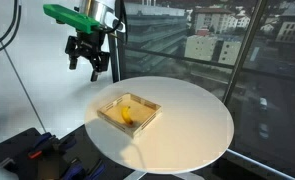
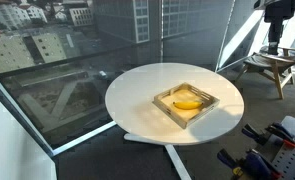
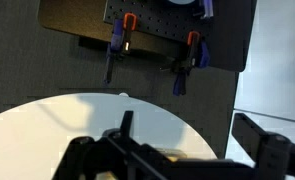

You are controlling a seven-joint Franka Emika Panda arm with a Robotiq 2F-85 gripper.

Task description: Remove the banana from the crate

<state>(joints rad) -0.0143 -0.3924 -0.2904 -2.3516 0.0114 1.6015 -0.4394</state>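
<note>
The hand (image 1: 85, 66) hangs in the air above the rim of the round white bench (image 1: 192, 125), touching nothing. Its black fingers (image 3: 272, 150) stand apart with nothing between them; in the wrist view they spread wide across the bottom of the picture.

The crate (image 1: 147, 103), a shallow square tray of light wood, sits flat on the bench, below the hand and off to one side of it, well apart from the fingertips. The banana (image 1: 125, 116) lies inside the crate on its flat base, small and curved, and takes up only a part of the floor. In an exterior view it lies near the crate's middle. Both exterior views show the banana wholly within the low walls, and nothing touches it.

Past the bench's edge, on the far side from the hand in the wrist view, a dark pegboard (image 3: 152, 25) carries two clamps with orange handles (image 3: 128, 22). A wooden chair (image 2: 272, 65) stands beyond the bench in an exterior view, under the arm (image 2: 279, 18).
</note>
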